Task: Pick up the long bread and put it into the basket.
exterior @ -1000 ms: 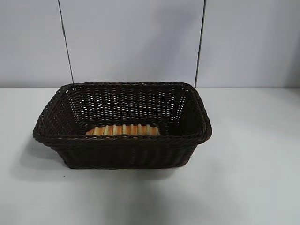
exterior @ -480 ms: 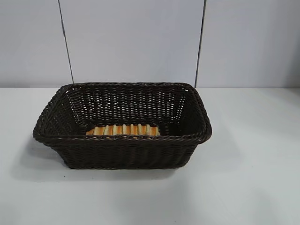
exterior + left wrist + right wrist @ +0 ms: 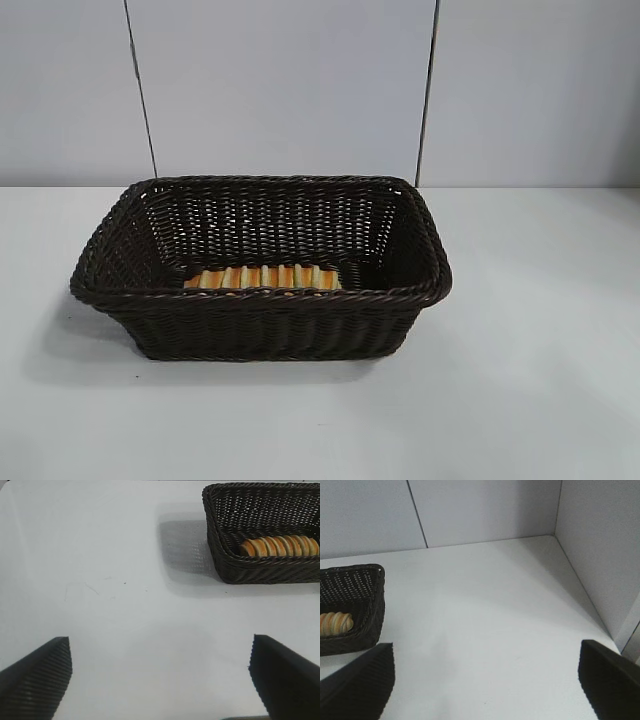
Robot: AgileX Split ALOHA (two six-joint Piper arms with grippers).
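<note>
Long bread [image 3: 263, 277] already lying flat on floor of wicker basket [image 3: 260, 300], lengthwise along near wall, clear of the rim. Placement looks done; what's left, by judgement, is parking w/o disturbing anything: keep both arms well apart from basket, no sweep across its rim.

Neither arm shows in exterior view. Left gripper [image 3: 160, 680] over bare white tabletop [image 3: 125, 605], aimed fwd and angled down, jaws spread wide, holding nothing, basket off to 1 side ahead. Right gripper [image 3: 487, 682] likewise angled down over table, jaws wide, empty, near the basket's end.
</note>
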